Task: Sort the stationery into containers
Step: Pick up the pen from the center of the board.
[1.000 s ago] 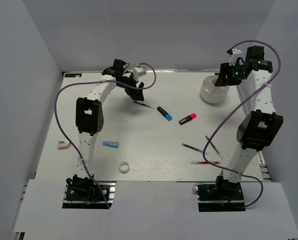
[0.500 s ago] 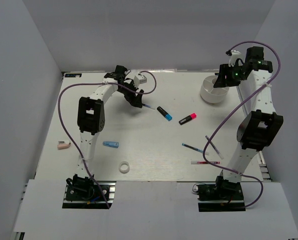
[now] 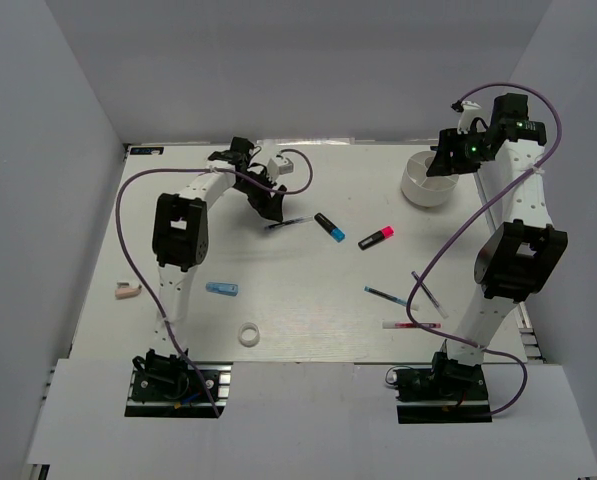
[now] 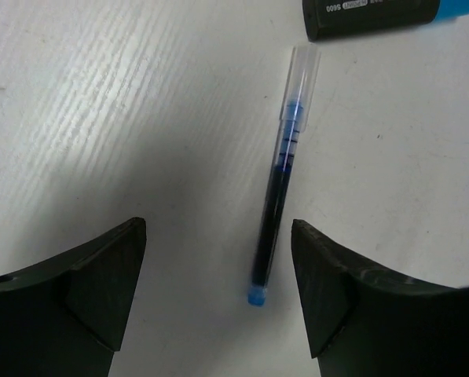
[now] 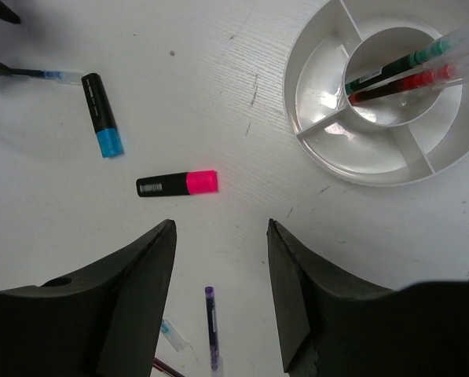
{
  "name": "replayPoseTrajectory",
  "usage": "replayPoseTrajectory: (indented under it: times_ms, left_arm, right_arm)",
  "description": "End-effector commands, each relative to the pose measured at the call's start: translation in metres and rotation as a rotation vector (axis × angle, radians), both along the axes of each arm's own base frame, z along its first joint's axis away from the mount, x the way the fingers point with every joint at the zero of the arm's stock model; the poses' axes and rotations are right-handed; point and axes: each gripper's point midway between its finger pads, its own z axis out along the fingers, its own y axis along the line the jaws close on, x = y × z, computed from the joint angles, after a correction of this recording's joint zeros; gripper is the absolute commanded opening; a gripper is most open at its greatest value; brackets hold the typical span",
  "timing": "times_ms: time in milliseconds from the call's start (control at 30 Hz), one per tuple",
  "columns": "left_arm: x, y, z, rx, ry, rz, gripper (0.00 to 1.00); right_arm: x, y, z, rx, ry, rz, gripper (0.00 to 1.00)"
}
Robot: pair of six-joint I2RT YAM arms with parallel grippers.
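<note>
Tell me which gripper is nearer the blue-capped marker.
Left. The left gripper is open over the dark-blue pen, right beside the blue-capped marker. The right gripper is open by the white dish, well away.

White table [image 3: 308, 290]; surface finely grooved, few dark scuffs. Plain grey-blue left wall [image 3: 38, 150], back wall [image 3: 298, 70], right wall [image 3: 588, 180] enclose desk edges. White board [image 3: 308, 410] covers near edge. Lighting even, shadows soft.
</note>
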Motion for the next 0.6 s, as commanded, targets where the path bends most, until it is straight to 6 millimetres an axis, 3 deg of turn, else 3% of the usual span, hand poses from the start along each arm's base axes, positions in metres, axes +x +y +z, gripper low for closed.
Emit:
replayPoseTrajectory:
  times_ms: [0,33,67,100,233,433,567]
  left_arm:
    - [-0.026,0.002,0.026,-0.008,-0.007,0.003,0.83]
    - [-0.027,-0.002,0.028,-0.017,-0.049,0.005,0.82]
    - [-0.046,0.005,0.016,-0.005,-0.017,0.007,0.81]
    - [-0.050,0.001,0.032,-0.016,-0.058,-0.003,0.81]
    - [-0.073,0.011,0.023,0.029,0.007,-0.023,0.78]
    - [-0.069,0.022,0.003,0.161,-0.040,0.051,0.69]
    - [-0.051,0.021,-0.005,0.269,-0.108,0.132,0.64]
  right_arm:
    - [-0.002,0.000,0.026,-0.013,-0.064,0.019,0.56]
    - [-0.003,0.000,0.024,-0.015,-0.060,0.019,0.56]
    - [-0.003,0.000,0.022,-0.014,-0.056,0.022,0.56]
    - [-0.003,0.000,0.022,-0.012,-0.054,0.021,0.56]
    - [-0.002,0.002,0.018,0.006,-0.044,0.025,0.55]
    - [0.000,0.006,0.021,0.026,-0.051,0.033,0.55]
    - [0.000,0.006,0.021,0.022,-0.050,0.035,0.55]
